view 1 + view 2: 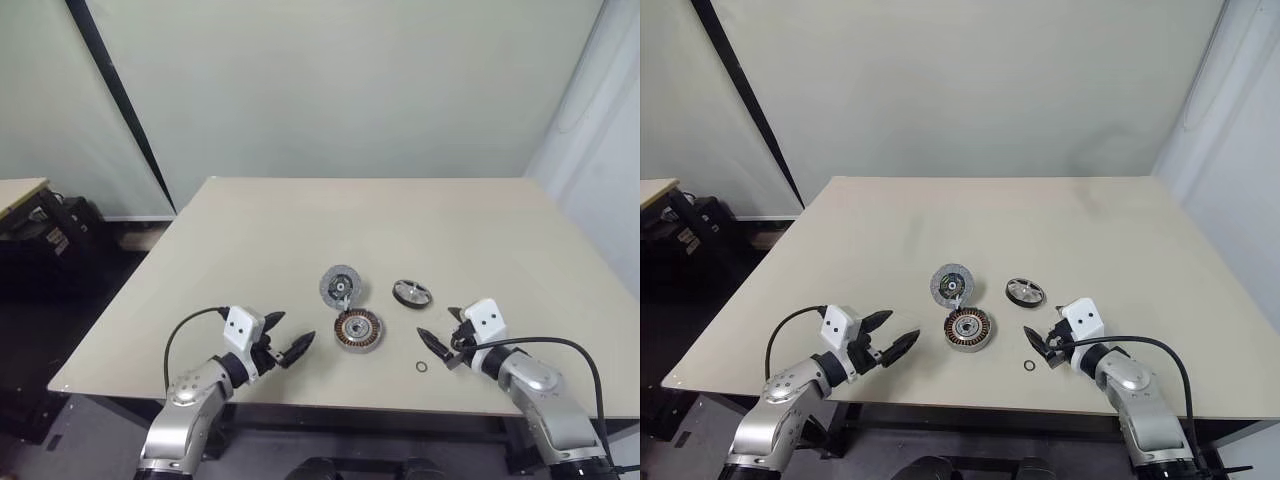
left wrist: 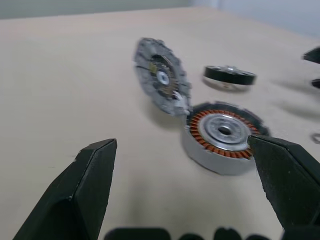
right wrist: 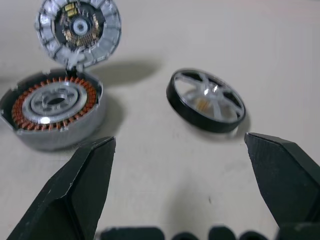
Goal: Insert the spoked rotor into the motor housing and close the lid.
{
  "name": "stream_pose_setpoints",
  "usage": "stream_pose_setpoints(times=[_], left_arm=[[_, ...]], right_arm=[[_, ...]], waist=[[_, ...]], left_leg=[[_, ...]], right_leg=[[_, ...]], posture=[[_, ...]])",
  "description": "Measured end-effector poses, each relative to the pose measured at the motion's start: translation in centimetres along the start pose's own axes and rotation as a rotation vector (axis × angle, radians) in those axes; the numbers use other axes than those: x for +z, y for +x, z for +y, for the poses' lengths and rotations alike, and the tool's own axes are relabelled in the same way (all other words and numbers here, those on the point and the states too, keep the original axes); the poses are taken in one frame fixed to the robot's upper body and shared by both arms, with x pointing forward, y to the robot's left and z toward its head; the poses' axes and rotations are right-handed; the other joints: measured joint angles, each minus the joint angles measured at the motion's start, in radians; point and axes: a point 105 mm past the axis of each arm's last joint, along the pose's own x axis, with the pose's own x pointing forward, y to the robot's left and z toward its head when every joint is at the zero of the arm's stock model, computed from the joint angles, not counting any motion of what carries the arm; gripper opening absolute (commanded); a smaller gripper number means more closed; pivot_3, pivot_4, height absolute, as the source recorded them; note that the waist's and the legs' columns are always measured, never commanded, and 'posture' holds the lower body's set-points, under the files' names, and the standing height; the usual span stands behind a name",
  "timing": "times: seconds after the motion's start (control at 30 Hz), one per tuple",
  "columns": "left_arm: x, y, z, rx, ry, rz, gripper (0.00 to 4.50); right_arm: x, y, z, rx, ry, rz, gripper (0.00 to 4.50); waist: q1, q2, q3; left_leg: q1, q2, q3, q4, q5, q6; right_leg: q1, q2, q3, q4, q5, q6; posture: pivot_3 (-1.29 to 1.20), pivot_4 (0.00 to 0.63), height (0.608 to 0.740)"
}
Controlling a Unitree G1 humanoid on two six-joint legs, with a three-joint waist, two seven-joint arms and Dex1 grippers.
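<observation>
Looking down from my head camera, the table (image 1: 300,215) carries all three parts near its front edge, about midway along it: the motor housing (image 1: 358,330) sits closest to that edge, the lid (image 1: 340,286) stands tilted open just behind it and appears joined to it at the rim, and the spoked rotor (image 1: 411,293) lies just to the right of both, apart from them. A tiny loose ring (image 1: 422,366) rests near the front edge, beside my right gripper (image 1: 437,347). My left gripper (image 1: 288,338) hovers left of the housing; both grippers are spread wide and hold nothing. In the left wrist view, the housing's copper coils face up and the cavity is unoccupied. In the right wrist view, the rotor (image 3: 206,100) lies between my fingers' line of approach, one edge slightly raised. Risk, as I judge it: the thin rotor may slide or flip under a closing pinch; an approach past the housing could knock the raised lid shut before insertion; the ring could be swept off the edge.
</observation>
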Motion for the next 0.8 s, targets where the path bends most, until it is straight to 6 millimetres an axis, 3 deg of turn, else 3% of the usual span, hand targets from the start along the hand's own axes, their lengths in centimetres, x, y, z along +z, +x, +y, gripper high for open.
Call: stream_pose_setpoints(times=[0.4, 0.8], left_arm=[[-3.0, -0.8, -3.4, -0.227, -0.052, 0.169, 4.47], [-3.0, -0.3, -4.2, -0.324, -0.036, 0.218, 4.47]], right_arm=[[-3.2, -1.5, 3.2, 0.206, -0.026, 0.233, 4.50], [-4.0, -1.1, 4.2, 0.218, -0.057, 0.268, 4.50]], waist=[[0.000, -0.001, 0.001], [0.000, -0.004, 0.002]], left_leg=[[-0.001, 0.003, 0.016, 0.000, -0.002, 0.004], [-0.001, 0.004, 0.018, 0.001, -0.003, 0.006]], right_leg=[[-0.005, 0.000, 0.009, 0.000, -0.001, -0.001], [-0.007, 0.000, 0.014, 0.000, 0.002, 0.003]], posture=[[0.00, 0.000, 0.740], [0.00, 0.000, 0.740]])
